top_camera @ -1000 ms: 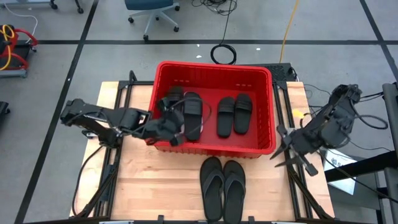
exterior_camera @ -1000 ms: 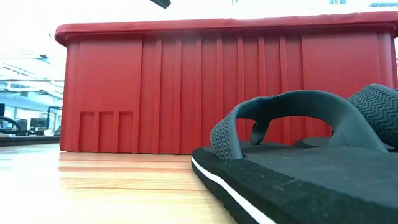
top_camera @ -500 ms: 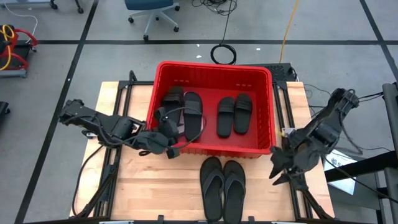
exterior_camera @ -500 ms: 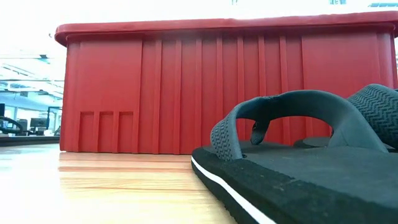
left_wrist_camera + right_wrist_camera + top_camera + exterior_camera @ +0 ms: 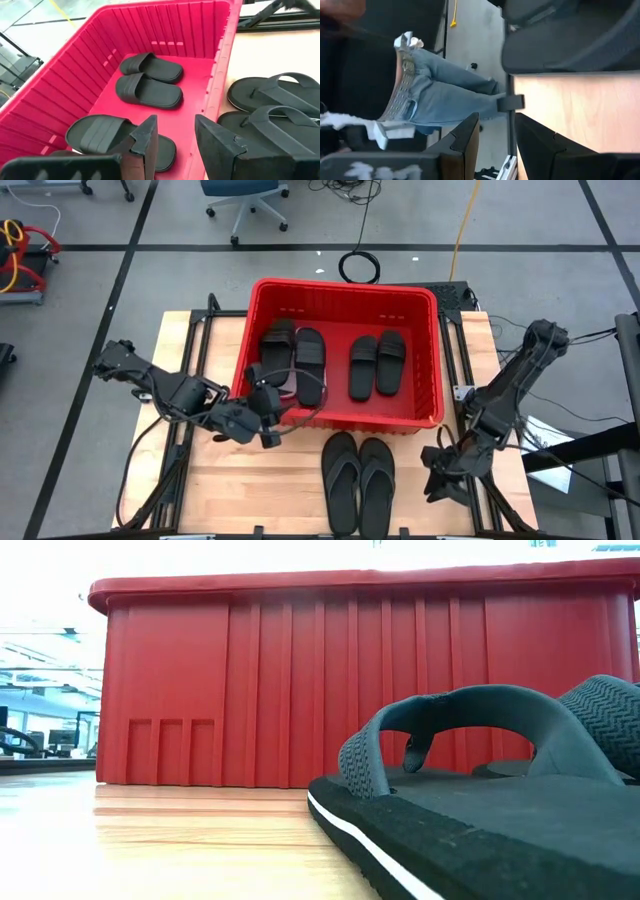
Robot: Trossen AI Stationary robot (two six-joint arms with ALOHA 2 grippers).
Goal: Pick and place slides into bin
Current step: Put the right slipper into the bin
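Both arms hang empty beside the red bin, one pair of flip-flops yet on the table.

The left gripper (image 5: 262, 423) hovers over the bin's (image 5: 343, 420) near-left corner, its fingers (image 5: 145, 140) parted with nothing between them. The right gripper (image 5: 437, 477) sits low at the table's (image 5: 250, 490) right edge, fingers (image 5: 465, 137) likewise apart and empty, and past them a person's jeans (image 5: 445, 100) show. Inside the bin lie two black wide-strap pairs (image 5: 297, 360), side by side on its floor. The black thong flip-flop pair (image 5: 357, 480) rests on the wood just in front of the bin, between the two grippers.
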